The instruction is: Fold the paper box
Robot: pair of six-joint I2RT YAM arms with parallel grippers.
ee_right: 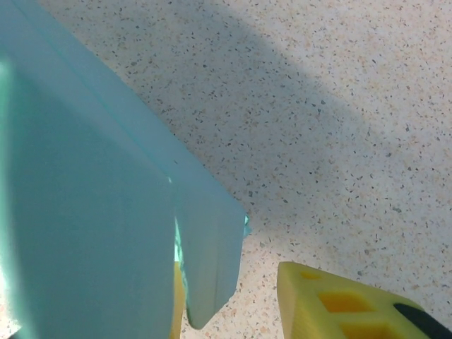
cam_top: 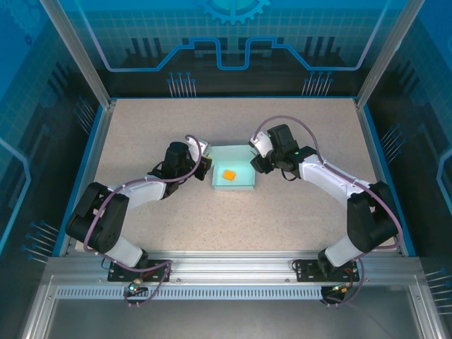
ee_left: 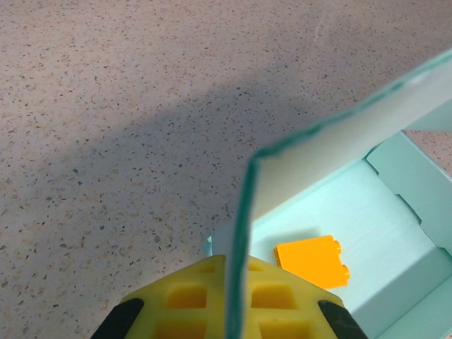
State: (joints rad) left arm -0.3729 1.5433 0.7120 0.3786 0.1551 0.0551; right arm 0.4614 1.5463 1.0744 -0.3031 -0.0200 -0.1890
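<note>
The paper box (cam_top: 236, 185) is a pale light-blue shallow box in the middle of the table, with a small orange block (cam_top: 229, 174) lying inside it. My left gripper (cam_top: 205, 167) is at the box's left side. In the left wrist view the left gripper (ee_left: 236, 272) has its yellow pads (ee_left: 185, 296) shut on the upright left wall (ee_left: 244, 212), and the orange block (ee_left: 312, 261) lies on the box floor. My right gripper (cam_top: 256, 163) is at the box's right side. Its jaws (ee_right: 229, 282) are open around a hanging flap (ee_right: 208, 254), with a gap between the card and the right pad (ee_right: 332, 300).
The speckled tabletop (cam_top: 141, 127) surrounds the box on all sides. Blue rails and frame posts (cam_top: 99, 134) border the table. Both arms reach inward from the near edge, elbows out to the sides.
</note>
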